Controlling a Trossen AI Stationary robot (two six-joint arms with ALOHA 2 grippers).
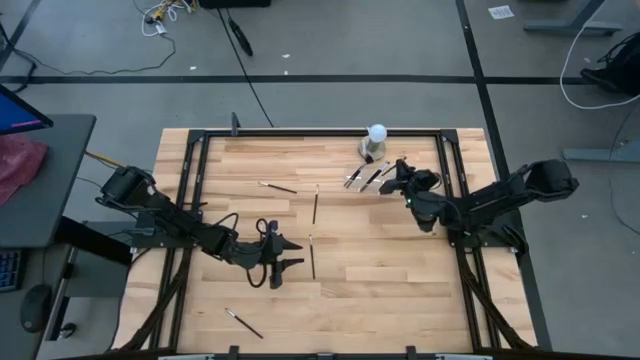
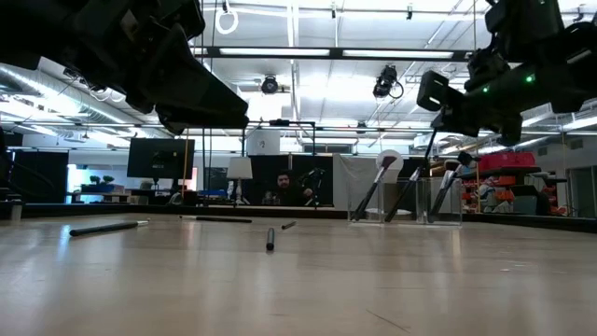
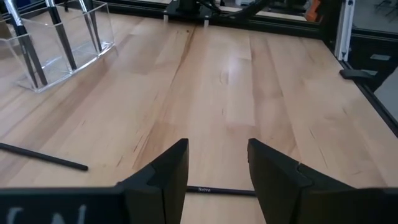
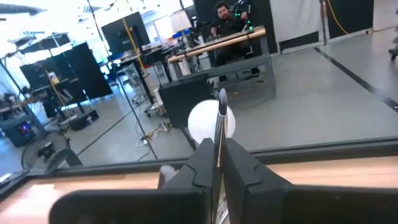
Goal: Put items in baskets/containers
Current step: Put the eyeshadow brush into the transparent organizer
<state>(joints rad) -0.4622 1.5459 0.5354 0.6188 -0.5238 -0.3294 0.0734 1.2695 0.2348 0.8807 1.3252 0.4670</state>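
Bare wood table [image 1: 380, 270], left fingers [image 3: 168, 177] apart over a brush [image 1: 312, 258]; right fingers [image 4: 239, 165] clamped on another brush [image 4: 221, 124] near the clear tray [image 1: 368, 178].

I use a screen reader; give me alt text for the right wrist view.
The right gripper is shut on a thin dark makeup brush with a silver ferrule, held upright before a white ball. Beyond the wooden table's edge lies a workshop.

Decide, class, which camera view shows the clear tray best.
The left wrist view: the clear tray shows its walls, with brushes standing inside. The low view shows it small and far off; the high view barely shows it; the right wrist view misses it.
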